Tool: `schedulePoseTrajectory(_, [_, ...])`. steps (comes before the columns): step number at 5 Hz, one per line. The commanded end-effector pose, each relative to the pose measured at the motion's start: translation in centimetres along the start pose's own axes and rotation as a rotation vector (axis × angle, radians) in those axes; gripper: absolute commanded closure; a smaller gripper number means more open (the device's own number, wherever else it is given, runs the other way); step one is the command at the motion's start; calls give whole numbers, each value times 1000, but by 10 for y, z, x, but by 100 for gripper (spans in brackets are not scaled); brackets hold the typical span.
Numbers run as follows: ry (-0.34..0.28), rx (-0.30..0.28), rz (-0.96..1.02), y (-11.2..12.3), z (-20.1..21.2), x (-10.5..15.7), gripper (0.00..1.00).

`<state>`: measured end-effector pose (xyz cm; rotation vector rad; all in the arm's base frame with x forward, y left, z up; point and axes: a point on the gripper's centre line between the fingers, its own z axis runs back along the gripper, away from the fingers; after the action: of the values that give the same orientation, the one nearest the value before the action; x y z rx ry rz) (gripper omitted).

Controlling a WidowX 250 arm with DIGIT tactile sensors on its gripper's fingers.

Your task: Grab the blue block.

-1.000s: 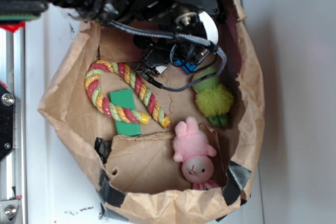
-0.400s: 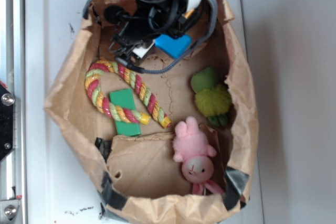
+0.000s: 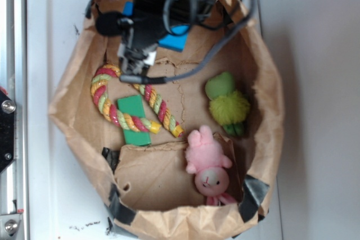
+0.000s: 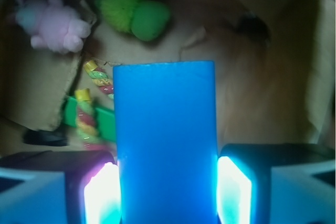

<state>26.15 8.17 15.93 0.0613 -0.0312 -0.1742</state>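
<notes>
Gripper [image 4: 167, 192] was pinching the flat bright blue rectangular block [image 4: 165, 140], long axis pointing straight out ahead, near the brown paper bag's [image 3: 264, 105] top edge.

The exterior view looks almost straight down from above into the open paper bag [image 3: 79, 99], far enough to take in the whole rim and the white counter [image 3: 50, 195] beside it. The wrist view sits just behind the claw [image 4: 166, 192], facing the bag's floor at close range. Both show the pink bunny [image 3: 207, 164], green plush [image 3: 226, 102] and rope toy [image 3: 135, 102].
</notes>
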Motion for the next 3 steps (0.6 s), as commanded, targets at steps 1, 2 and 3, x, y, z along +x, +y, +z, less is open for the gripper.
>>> schedulePoseTrajectory(1, [-75,5,186,-15,37,3,100])
schedulePoseTrajectory(2, [-138,-4,181,-24,42,1,100])
schedulePoseTrajectory(3, [-188,9,174,-35,47,4,100])
